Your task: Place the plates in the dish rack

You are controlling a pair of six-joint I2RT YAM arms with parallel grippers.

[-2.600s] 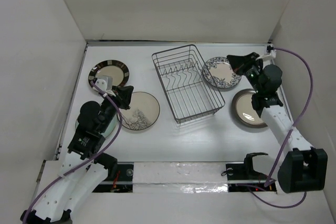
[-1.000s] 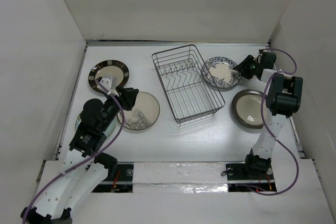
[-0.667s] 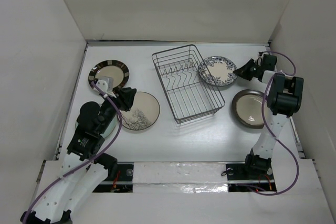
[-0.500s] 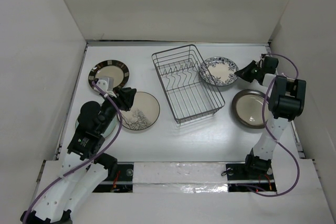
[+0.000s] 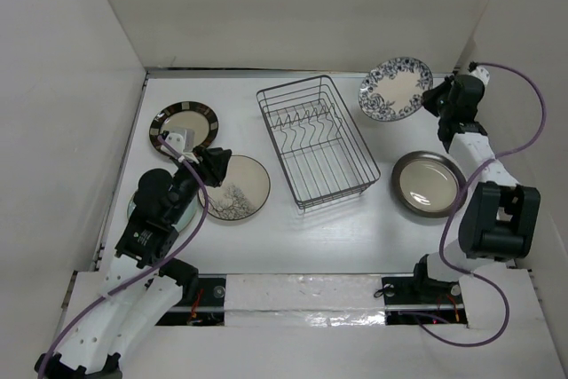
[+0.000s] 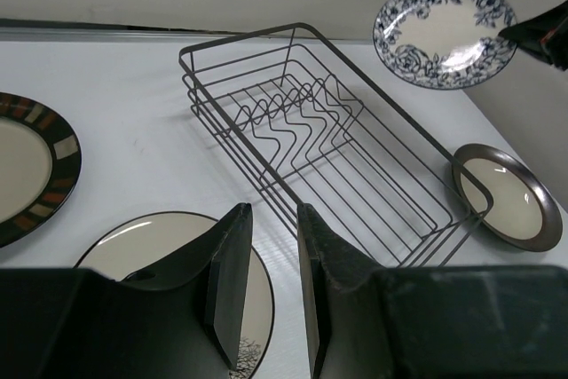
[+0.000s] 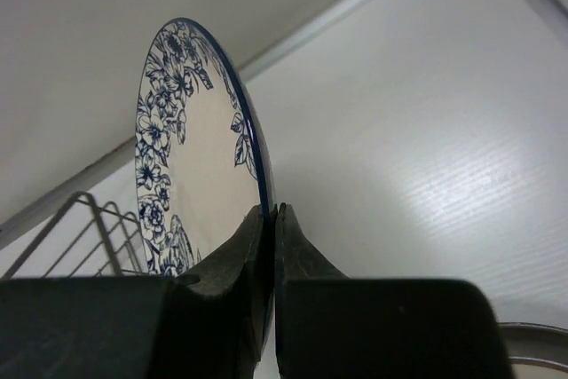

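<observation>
Top external view: the right gripper [image 5: 435, 99] is clenched on the rim of the blue floral plate [image 5: 395, 88], held tilted above the far right corner of the table [image 5: 266, 237]; the dish rack [image 5: 315, 141] lies to its left, long axis running far-left to near-right; this gripper is the farther.

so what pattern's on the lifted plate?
Blue floral on white; the plate is pinched by the right gripper. Best in the left wrist view.

A white table [image 5: 266, 241] (matte) boxed on three sides by white walls [image 5: 293, 6]
</observation>
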